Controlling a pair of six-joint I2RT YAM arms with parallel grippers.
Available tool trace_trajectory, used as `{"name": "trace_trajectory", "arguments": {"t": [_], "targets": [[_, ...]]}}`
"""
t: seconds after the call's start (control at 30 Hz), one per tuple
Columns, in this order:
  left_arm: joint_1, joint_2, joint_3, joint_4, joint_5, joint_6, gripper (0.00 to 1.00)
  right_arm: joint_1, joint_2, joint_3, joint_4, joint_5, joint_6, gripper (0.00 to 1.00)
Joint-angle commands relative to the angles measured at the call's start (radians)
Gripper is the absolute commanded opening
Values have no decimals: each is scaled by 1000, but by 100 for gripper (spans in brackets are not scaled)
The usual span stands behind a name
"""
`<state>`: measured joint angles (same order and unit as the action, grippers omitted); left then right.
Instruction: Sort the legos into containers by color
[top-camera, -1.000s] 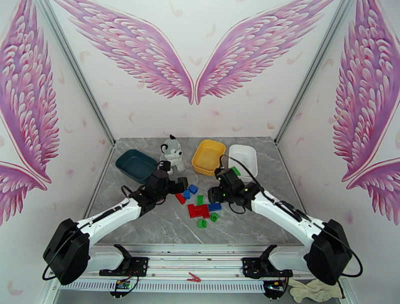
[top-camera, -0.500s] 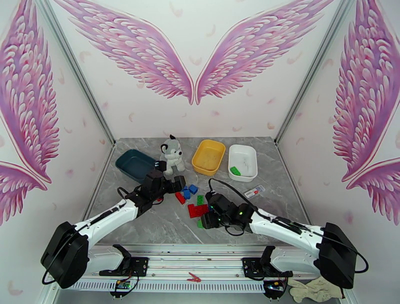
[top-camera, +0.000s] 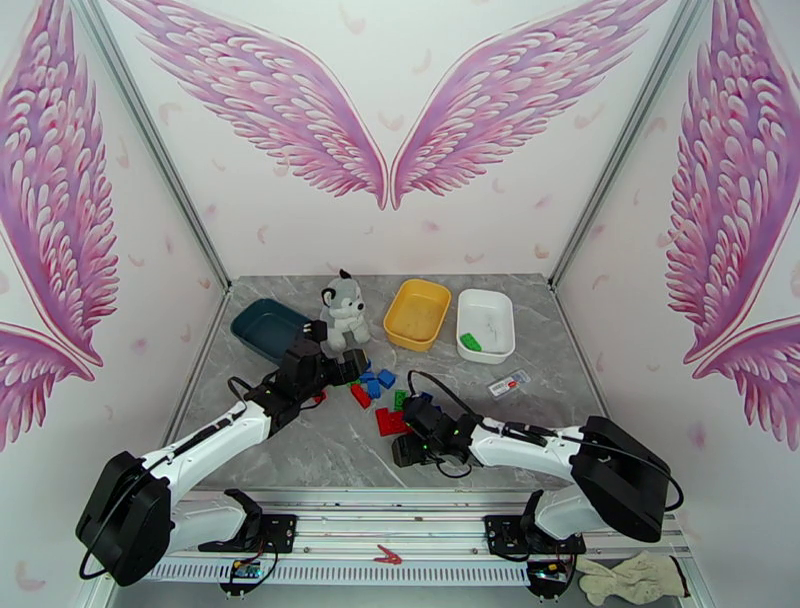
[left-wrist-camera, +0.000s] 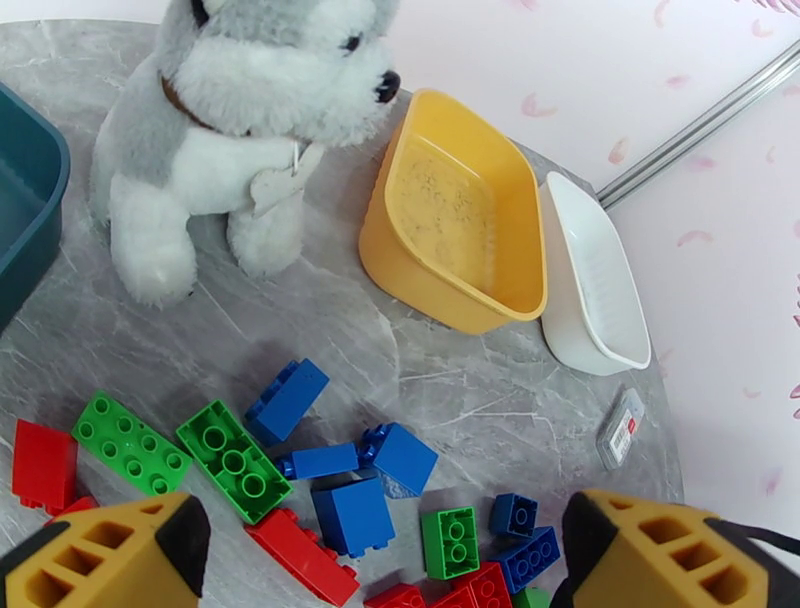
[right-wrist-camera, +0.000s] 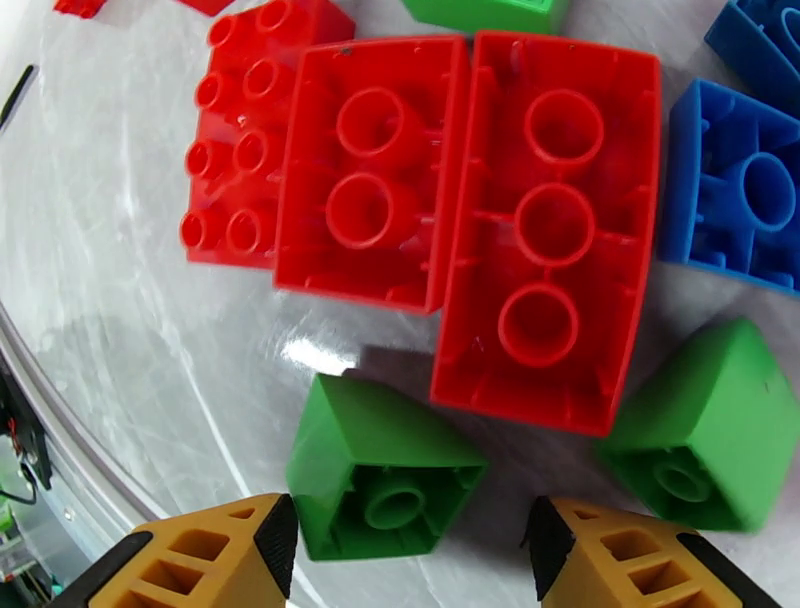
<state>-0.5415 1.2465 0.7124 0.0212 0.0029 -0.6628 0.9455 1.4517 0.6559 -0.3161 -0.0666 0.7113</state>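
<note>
The legos, red, green and blue bricks (top-camera: 385, 395), lie scattered mid-table. My left gripper (top-camera: 350, 365) hangs open above the pile's far left, beside the plush dog; its view has blue bricks (left-wrist-camera: 350, 515) and green bricks (left-wrist-camera: 232, 460) between its yellow fingers (left-wrist-camera: 110, 550). My right gripper (top-camera: 402, 450) is low at the pile's near edge, open, with a green brick (right-wrist-camera: 385, 480) lying between its fingertips (right-wrist-camera: 250, 545), beside upturned red bricks (right-wrist-camera: 545, 230). The teal tray (top-camera: 268, 328), yellow tray (top-camera: 417, 312) and white tray (top-camera: 487, 322) stand at the back; one green brick (top-camera: 469, 343) lies in the white tray.
A grey-and-white plush dog (top-camera: 343, 310) sits between the teal and yellow trays, close to my left gripper. A small flat label-like packet (top-camera: 508, 384) lies right of the pile. Metal frame posts border the table on both sides.
My right arm has moved from the pile's right side and dropped low over the pile's near edge. The left gripper crept slightly toward the back.
</note>
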Motion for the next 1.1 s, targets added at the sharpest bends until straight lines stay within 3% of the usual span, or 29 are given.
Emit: {"name": "trace_trajectory", "arguments": {"t": [0.0, 0.43, 0.73, 1.07], "targets": [[3, -13, -15, 13, -5, -1, 99, 11, 63, -12, 99, -35, 27, 69], [2, 2, -15, 22, 0, -4, 99, 19, 125, 30, 135, -24, 30, 62], [3, 4, -15, 21, -3, -4, 99, 27, 174, 58, 156, -27, 37, 51], [2, -4, -16, 19, -8, 0, 99, 26, 53, 64, 74, 44, 21, 44]]}}
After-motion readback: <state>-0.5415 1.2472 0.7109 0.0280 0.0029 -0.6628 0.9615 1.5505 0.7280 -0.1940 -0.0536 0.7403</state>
